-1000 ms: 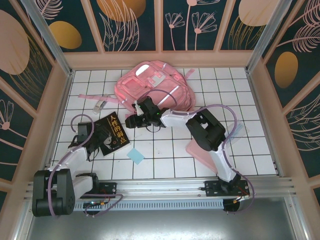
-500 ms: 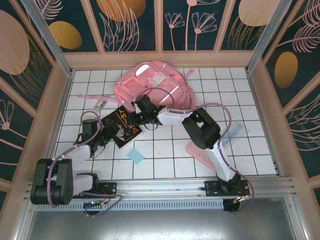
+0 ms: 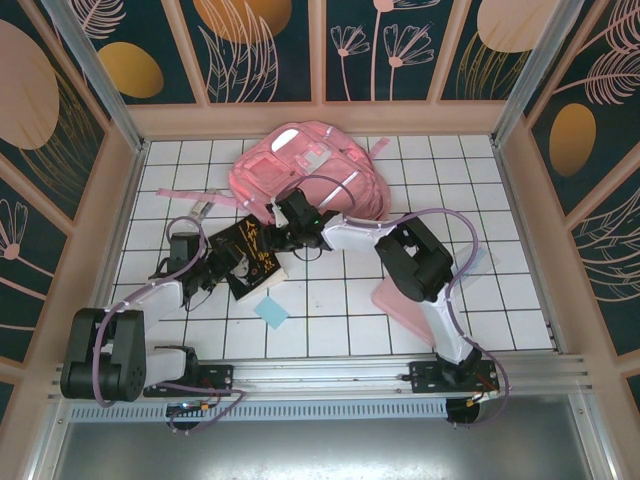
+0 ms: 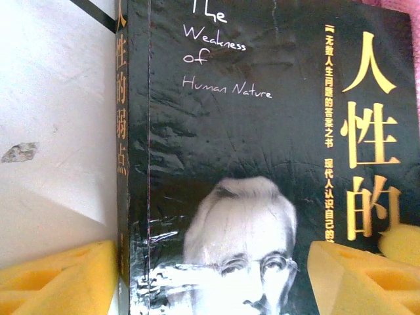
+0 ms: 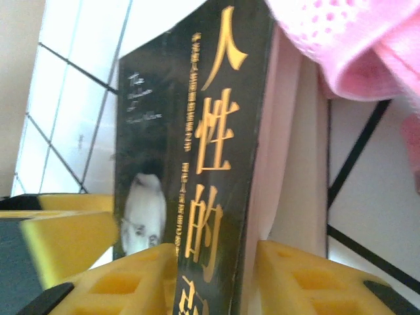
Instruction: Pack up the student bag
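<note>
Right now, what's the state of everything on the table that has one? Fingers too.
student bag: lying flat, front up, book not inside.
book: closed, one end against the bag's fabric.
right fingers: partly open around the book's edge.
left fingers: open, straddling the book's spine.
blue note: lying flat, untouched.
pencil case: lying flat, partly hidden.

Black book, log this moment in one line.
right gripper: partly open around black book | left gripper: at its spine | student bag: beside book
</note>
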